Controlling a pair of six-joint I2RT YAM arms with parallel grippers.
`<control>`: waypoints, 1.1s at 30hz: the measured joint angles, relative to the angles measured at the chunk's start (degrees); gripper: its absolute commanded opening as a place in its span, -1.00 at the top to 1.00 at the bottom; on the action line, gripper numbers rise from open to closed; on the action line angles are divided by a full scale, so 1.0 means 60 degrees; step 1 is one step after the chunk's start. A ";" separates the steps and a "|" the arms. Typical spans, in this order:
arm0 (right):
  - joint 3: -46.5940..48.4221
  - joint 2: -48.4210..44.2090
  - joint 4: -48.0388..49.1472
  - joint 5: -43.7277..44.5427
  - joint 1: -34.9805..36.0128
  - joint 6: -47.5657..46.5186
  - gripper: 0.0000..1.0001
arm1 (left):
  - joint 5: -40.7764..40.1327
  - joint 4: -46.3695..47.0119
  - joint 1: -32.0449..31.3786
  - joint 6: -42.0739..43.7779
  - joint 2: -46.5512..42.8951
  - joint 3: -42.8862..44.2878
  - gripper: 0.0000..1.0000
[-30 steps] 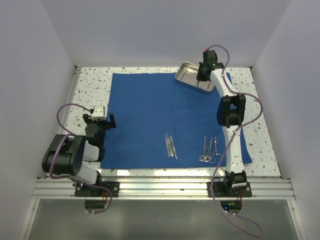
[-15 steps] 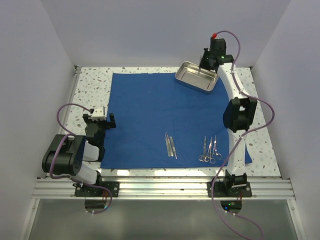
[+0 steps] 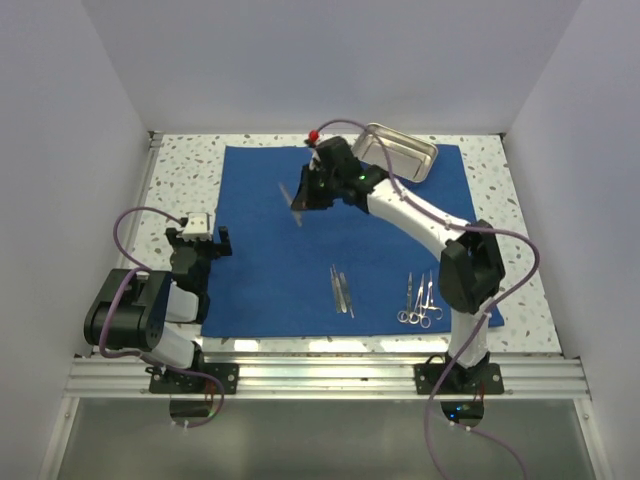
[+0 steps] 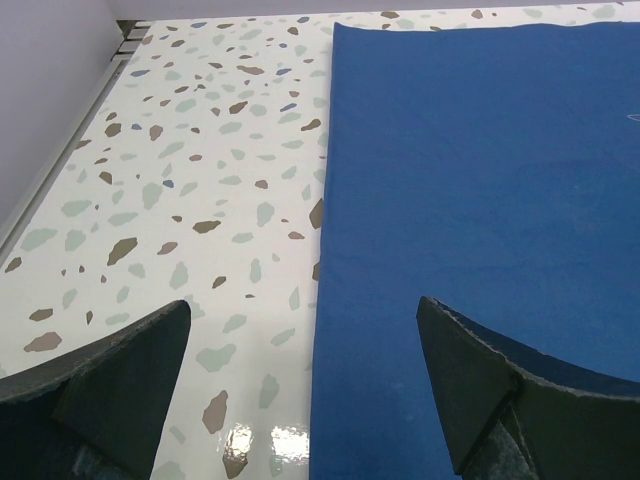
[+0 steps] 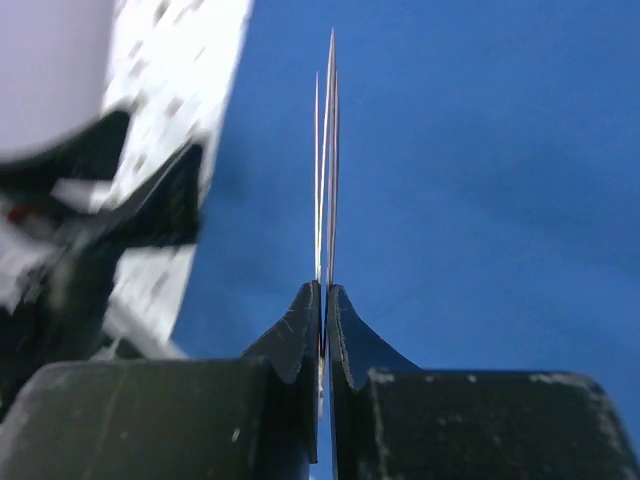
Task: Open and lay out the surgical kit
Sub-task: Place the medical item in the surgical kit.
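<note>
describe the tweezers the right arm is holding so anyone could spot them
On the blue cloth spread over the table, look toward its far middle, where the right tool is. The thin steel tweezers pinched in it stick out past its tips; the other tweezers and forceps lie flat near the front edge.

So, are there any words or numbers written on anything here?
None can be read. The blue cloth, the steel tray and the tweezers in the right pincer look plain; the forceps lying on the cloth are too small to tell.
</note>
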 measured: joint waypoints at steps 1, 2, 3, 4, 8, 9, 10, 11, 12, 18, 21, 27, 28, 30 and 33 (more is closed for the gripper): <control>-0.0266 -0.0208 0.0062 -0.0051 0.0441 0.0168 1.00 | 0.0000 0.0000 0.0000 0.0000 0.0000 0.0000 -0.99; -0.0539 -0.0412 0.0142 -0.0113 0.0841 0.0342 1.00 | 0.0000 0.0000 0.0000 0.0000 0.0000 0.0000 -1.00; -0.0805 -0.0616 0.0178 -0.0164 0.1162 0.0506 1.00 | 0.0000 0.0000 0.0000 0.0000 0.0000 0.0000 -1.00; -0.1005 -0.0761 0.0193 -0.0197 0.1373 0.0616 1.00 | 0.0000 0.0000 0.0000 0.0000 0.0000 0.0000 -0.99; -0.1887 -0.1257 0.0280 0.0051 0.2062 0.1126 1.00 | 0.0000 -0.0004 0.0000 0.0000 0.0000 0.0000 -0.99; -0.2142 -0.1330 0.0328 0.0160 0.2186 0.1249 1.00 | 0.0000 -0.0004 0.0000 0.0000 0.0000 0.0000 -1.00; -0.2426 -0.1377 0.0419 0.0277 0.2299 0.1413 1.00 | 0.0000 -0.0004 0.0000 0.0000 0.0000 0.0000 -0.99; -0.2732 -0.1399 0.0583 0.0386 0.2419 0.1596 1.00 | 0.0000 -0.0004 0.0000 0.0000 0.0000 0.0000 -1.00; -0.3031 -0.1373 0.0703 0.0444 0.2550 0.1789 1.00 | 0.0000 -0.0004 0.0000 0.0000 0.0000 0.0000 -1.00; -0.3541 -0.0109 0.1137 0.0692 0.3384 0.2783 1.00 | 0.0000 0.0000 0.0000 0.0000 0.0000 0.0000 -1.00; -0.3337 0.0579 0.1155 0.0834 0.3759 0.2969 1.00 | 0.0000 0.0000 0.0000 0.0000 0.0000 0.0000 -1.00; -0.2390 0.1246 0.0849 0.0812 0.4014 0.3009 1.00 | 0.0000 0.0000 0.0000 0.0000 0.0000 0.0000 -0.99; -0.2167 0.1297 0.0747 0.0812 0.4007 0.2965 1.00 | 0.0000 0.0000 0.0000 0.0000 0.0000 0.0000 -0.99; -0.1807 0.1341 0.0557 0.0812 0.4007 0.2863 1.00 | 0.0000 0.0000 0.0000 0.0000 0.0000 0.0000 -1.00; -0.1359 0.1337 0.0153 0.0827 0.3996 0.2608 1.00 | 0.0000 0.0000 0.0000 0.0000 0.0000 0.0000 -0.99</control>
